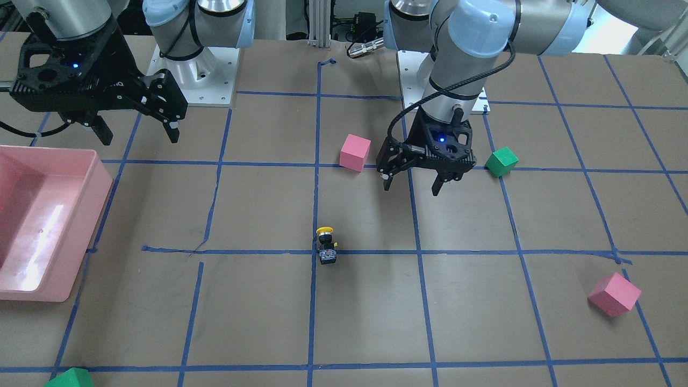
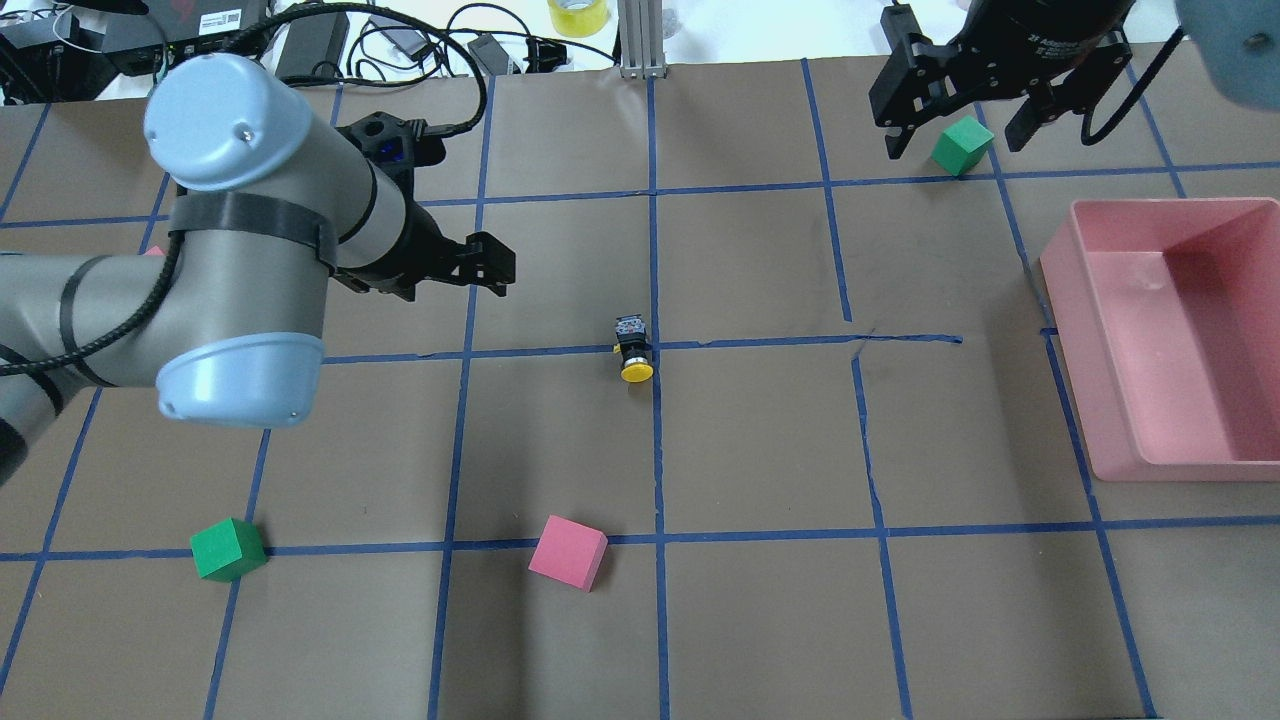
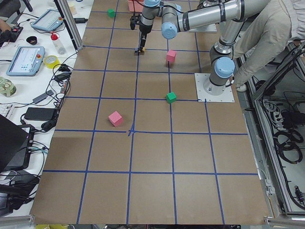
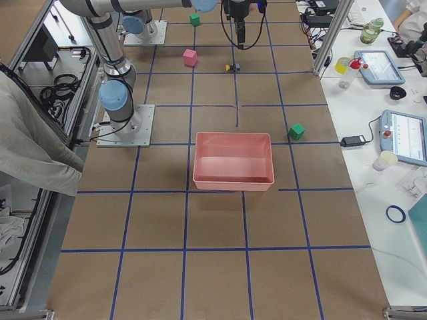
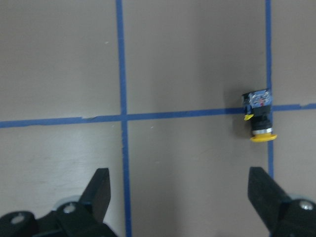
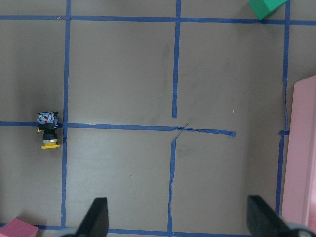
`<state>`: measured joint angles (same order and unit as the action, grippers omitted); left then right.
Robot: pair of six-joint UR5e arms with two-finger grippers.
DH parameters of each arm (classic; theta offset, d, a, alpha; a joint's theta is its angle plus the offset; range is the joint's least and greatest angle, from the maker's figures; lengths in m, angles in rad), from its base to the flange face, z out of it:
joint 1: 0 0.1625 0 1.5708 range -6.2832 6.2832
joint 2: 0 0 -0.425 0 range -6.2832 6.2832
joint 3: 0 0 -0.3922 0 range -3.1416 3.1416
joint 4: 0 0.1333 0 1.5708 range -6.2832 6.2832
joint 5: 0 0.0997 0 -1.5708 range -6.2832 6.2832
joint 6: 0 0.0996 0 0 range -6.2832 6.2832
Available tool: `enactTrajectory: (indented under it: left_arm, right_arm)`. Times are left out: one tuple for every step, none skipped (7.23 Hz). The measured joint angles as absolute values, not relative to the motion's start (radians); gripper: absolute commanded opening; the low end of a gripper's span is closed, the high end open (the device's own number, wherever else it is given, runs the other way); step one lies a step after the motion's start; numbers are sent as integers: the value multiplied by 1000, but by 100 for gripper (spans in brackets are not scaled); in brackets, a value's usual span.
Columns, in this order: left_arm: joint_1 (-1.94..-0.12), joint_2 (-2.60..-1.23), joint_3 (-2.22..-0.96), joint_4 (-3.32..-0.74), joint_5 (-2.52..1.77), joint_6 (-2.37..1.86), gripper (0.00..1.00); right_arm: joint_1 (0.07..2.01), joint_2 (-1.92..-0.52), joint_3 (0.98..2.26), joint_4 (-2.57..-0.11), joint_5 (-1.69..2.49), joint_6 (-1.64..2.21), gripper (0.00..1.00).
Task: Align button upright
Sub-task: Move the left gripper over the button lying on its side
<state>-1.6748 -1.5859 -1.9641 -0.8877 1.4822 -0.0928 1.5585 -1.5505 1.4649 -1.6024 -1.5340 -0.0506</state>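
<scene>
The button [image 1: 326,244] lies on its side on a blue tape crossing at the table's middle, with its yellow cap toward the robot and its grey base away. It also shows in the overhead view [image 2: 633,348], the left wrist view [image 5: 259,118] and the right wrist view [image 6: 48,131]. My left gripper [image 1: 413,183] is open and empty. It hovers above the table, off to the button's side and nearer the robot's base [image 2: 480,270]. My right gripper [image 1: 140,137] is open and empty, high up and far from the button [image 2: 952,145].
A pink bin [image 2: 1110,340] stands on the right arm's side. A pink cube [image 1: 355,152] and a green cube [image 1: 501,161] lie near the left gripper. Another pink cube [image 1: 614,294] and green cube [image 2: 962,145] lie farther out.
</scene>
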Motion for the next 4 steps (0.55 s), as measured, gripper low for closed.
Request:
enactTrajectory:
  left_arm:
    - [-1719, -1598, -2029, -757, 1485, -155, 100]
    - [-1757, -1609, -2099, -630, 1502, -222, 100]
    - [-1800, -1623, -2145, -549, 1553, -288, 100]
    - [-1857, -1647, -2165, -502, 1615, -373, 100]
  right_arm:
    - [1559, -1550, 1465, -1603, -1534, -51, 100]
    - [1559, -1550, 1465, -1603, -1534, -51, 100]
    - [1559, -1549, 1465, -1603, -1534, -51, 100]
    - [1558, -1549, 1465, -1603, -1534, -51, 100]
